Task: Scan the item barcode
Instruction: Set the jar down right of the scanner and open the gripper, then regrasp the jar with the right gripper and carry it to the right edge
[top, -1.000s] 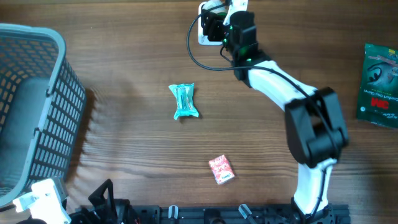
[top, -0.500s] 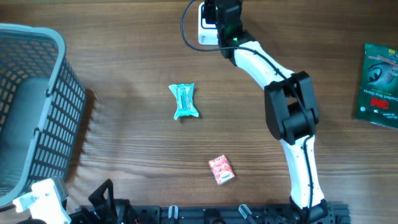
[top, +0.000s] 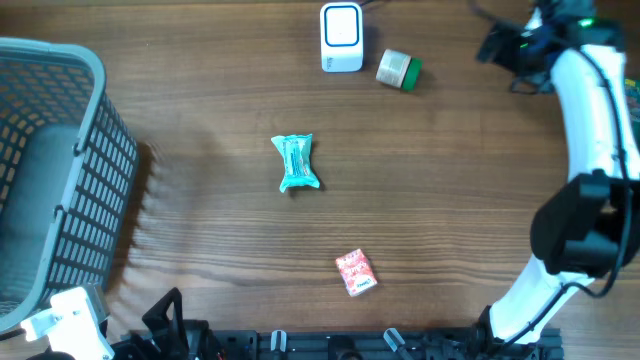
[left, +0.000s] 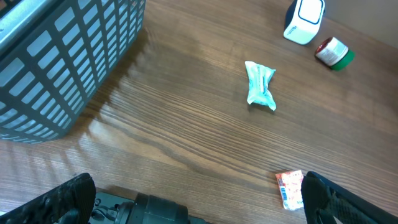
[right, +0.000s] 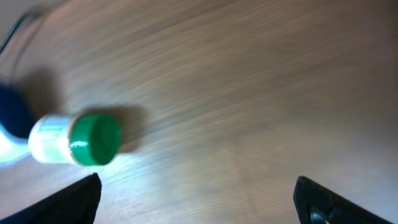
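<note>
Bright, even light; right wrist view blurs the green-capped bottle (right: 78, 140).

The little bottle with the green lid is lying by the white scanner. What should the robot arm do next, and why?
Probably swing the right gripper back to the green-capped bottle to pick it up. The gripper is open and empty, and the bottle lies free beside the scanner.
</note>
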